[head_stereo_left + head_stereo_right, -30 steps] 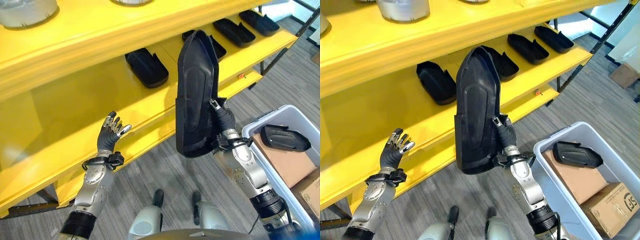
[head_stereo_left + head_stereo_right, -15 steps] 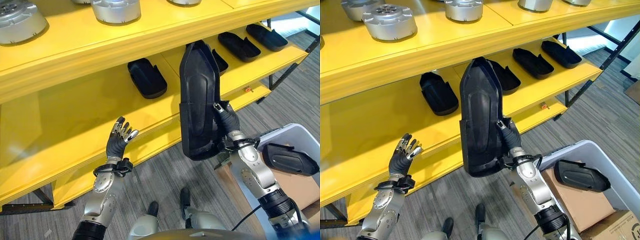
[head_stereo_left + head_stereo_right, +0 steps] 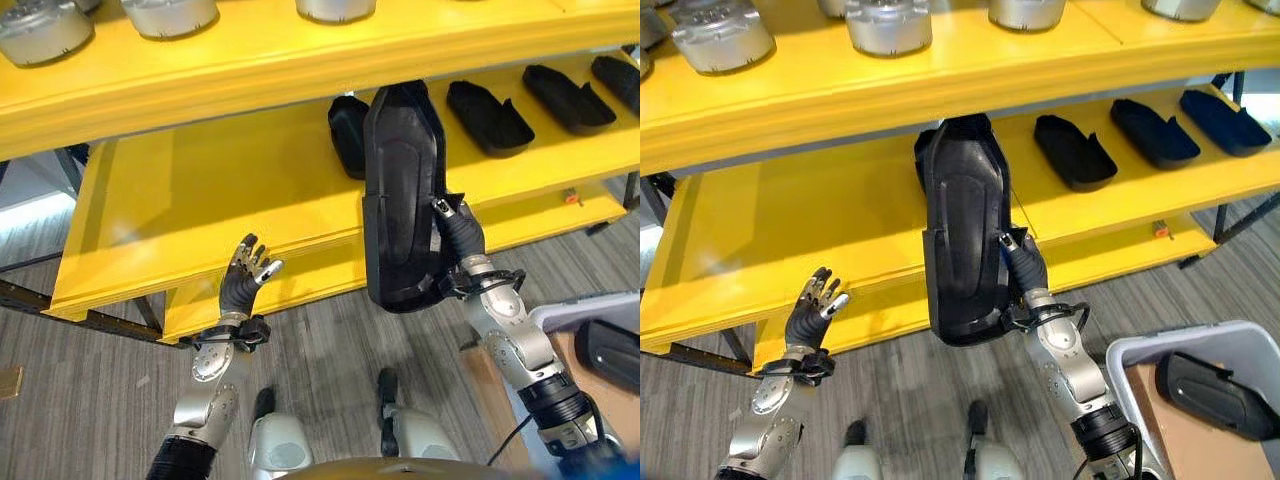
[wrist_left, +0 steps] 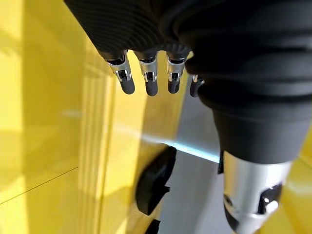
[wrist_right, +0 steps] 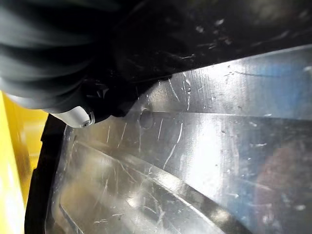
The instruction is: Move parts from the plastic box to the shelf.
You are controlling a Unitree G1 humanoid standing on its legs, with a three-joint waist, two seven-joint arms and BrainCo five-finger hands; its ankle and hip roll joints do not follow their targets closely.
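My right hand (image 3: pixel 461 240) is shut on the side edge of a long black plastic part (image 3: pixel 399 190) and holds it upright in front of the yellow shelf (image 3: pixel 200 200). The part's top reaches up to the front lip of the upper level. In the right wrist view its glossy scratched surface (image 5: pixel 195 146) lies right against the hand. My left hand (image 3: pixel 245 282) is raised and open, with straight fingers (image 4: pixel 146 80), just before the shelf's lower front edge and holding nothing. The grey plastic box (image 3: pixel 1137 352) at the lower right holds another black part (image 3: pixel 1215 395).
Several black parts (image 3: pixel 487 115) lie in a row on the right of the middle level, one (image 3: pixel 345 130) just behind the held part. The left of that level (image 3: pixel 170 190) is bare. Silver metal discs (image 3: pixel 888 22) stand on the top level. Grey plank floor lies below.
The whole picture has shifted, so the camera moved: more of the shelf's left end shows and the box sits lower right. My right hand still holds the part upright; the left hand stays raised.
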